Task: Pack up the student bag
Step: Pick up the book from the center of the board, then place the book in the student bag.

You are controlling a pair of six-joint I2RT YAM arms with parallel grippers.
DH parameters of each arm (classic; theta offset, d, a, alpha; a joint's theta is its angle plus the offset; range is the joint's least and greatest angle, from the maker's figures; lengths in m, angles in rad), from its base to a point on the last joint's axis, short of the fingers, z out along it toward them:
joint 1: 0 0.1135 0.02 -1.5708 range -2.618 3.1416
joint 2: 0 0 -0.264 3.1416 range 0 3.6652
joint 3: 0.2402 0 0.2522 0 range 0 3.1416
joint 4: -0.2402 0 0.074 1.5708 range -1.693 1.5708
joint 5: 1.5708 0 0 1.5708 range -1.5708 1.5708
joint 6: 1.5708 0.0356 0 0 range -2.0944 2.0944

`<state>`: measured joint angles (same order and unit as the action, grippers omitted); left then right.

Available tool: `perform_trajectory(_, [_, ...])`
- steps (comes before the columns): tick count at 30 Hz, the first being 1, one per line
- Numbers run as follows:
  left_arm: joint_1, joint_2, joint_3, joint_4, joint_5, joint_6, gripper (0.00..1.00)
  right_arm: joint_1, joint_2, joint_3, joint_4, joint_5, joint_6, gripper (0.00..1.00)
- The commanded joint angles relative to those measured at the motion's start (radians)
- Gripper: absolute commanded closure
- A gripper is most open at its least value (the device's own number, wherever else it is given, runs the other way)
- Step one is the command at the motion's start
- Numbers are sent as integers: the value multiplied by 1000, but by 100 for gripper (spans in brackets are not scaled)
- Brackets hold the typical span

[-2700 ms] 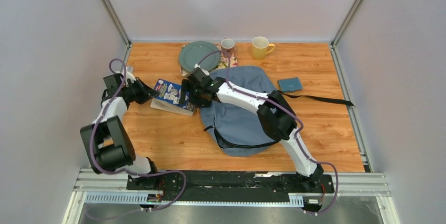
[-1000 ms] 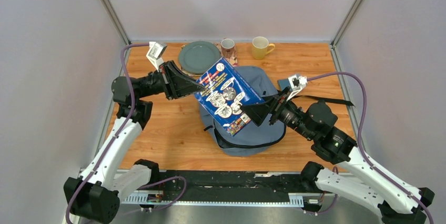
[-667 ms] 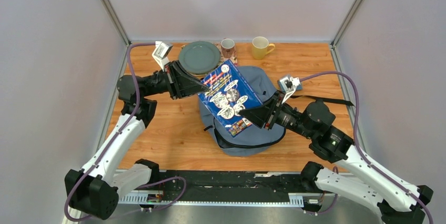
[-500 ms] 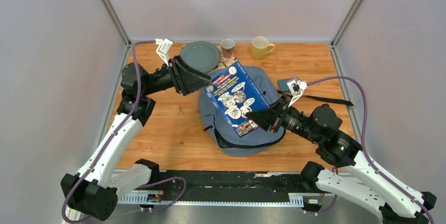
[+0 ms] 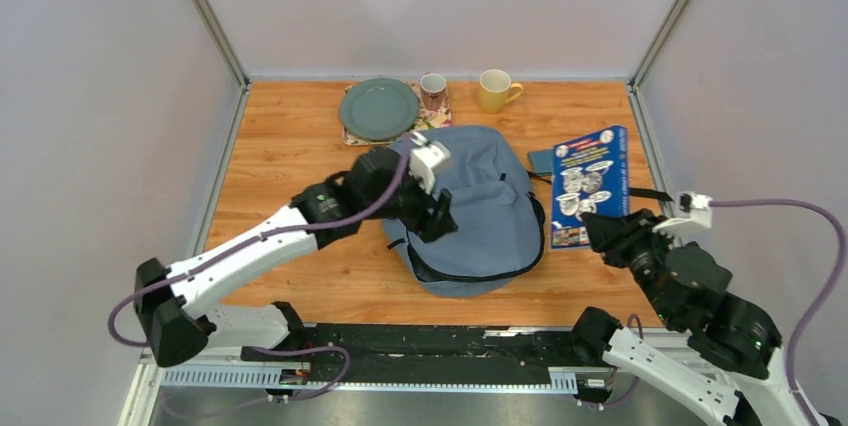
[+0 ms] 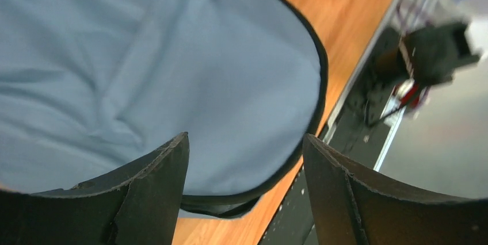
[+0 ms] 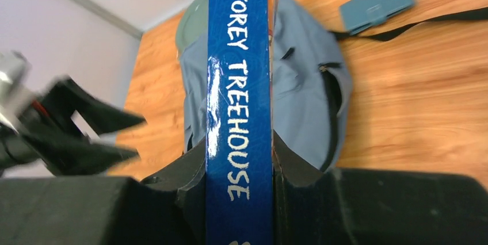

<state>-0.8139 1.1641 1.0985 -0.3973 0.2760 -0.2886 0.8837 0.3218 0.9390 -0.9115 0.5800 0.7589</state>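
The student bag is a soft grey-blue backpack with black trim, lying flat in the middle of the table. My left gripper hovers over its left part, open; in the left wrist view mostly the bag's fabric shows between the fingers. My right gripper is shut on a blue book, held up at the right of the bag. In the right wrist view the book's spine stands clamped in the right gripper, with the bag behind it.
A grey-green plate, a patterned mug and a yellow mug stand along the back edge. A small teal case lies right of the bag, beside a black strap. The left gripper shows blurred at left.
The left gripper opened and let go of the book, then swung over the bag. The right arm, shut on the book, carried it from above the bag to the right side.
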Motion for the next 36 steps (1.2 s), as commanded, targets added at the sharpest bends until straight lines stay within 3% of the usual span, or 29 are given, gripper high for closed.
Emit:
perform_trajectory(1, [-213,121,52,-51,-193,212,21,-2,-59,139,-115,254,63,100])
perform_trajectory(2, [-296,149,58,-48,-211,226,21,-2,-64,153,-151,265,65,100])
perform_trajectory(7, [-458,367,173,-69,-306,334,20,-2,-87,201,-222,278,92,100])
perform_trajectory(19, [-490,552,271,-43,-308,381,21,-3,-110,136,-230,192,163,100])
perform_trajectory(25, [-490,577,296,-54,-296,381,57,-2,-130,138,-248,192,177,100])
perform_trajectory(26, [-490,575,297,-52,-294,379,71,-2,-135,138,-253,195,175,100])
perform_trajectory(29, [-490,571,301,-52,-311,376,97,-2,-147,141,-268,199,184,100])
perform_trajectory(36, [-490,569,316,-74,-394,388,100,-2,-165,138,-306,198,209,100])
